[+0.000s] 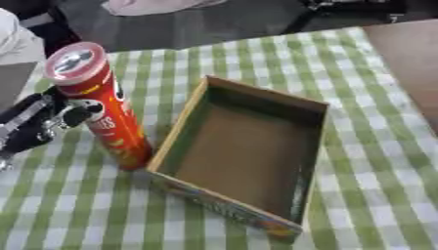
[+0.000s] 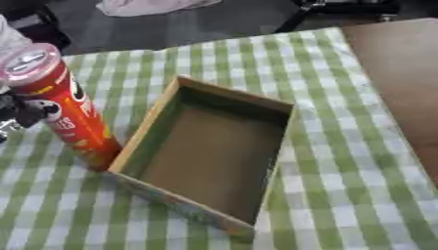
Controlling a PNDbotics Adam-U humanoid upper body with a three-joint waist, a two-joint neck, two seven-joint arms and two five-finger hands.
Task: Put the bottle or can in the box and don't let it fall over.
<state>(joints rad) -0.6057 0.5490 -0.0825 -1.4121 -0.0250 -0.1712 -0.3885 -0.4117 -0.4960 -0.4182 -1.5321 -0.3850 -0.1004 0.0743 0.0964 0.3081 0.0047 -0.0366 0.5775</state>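
A tall red crisps can [image 1: 102, 112] with a clear lid stands on the green checked cloth, its base right against the outside of the box's left wall. The open cardboard box [image 1: 312, 146] lies in the middle with nothing in it. My left hand [image 1: 30, 124] comes in from the left edge at the can's mid-height. Its thumb [image 1: 77, 116] is curled onto the front of the can, and the fingers behind the can are hidden. My right hand shows in neither view.
The green and white checked tablecloth [image 1: 376, 195] covers the table around the box. Bare brown tabletop [image 2: 398, 73] shows at the right. Beyond the far table edge are a dark floor and some cloth.
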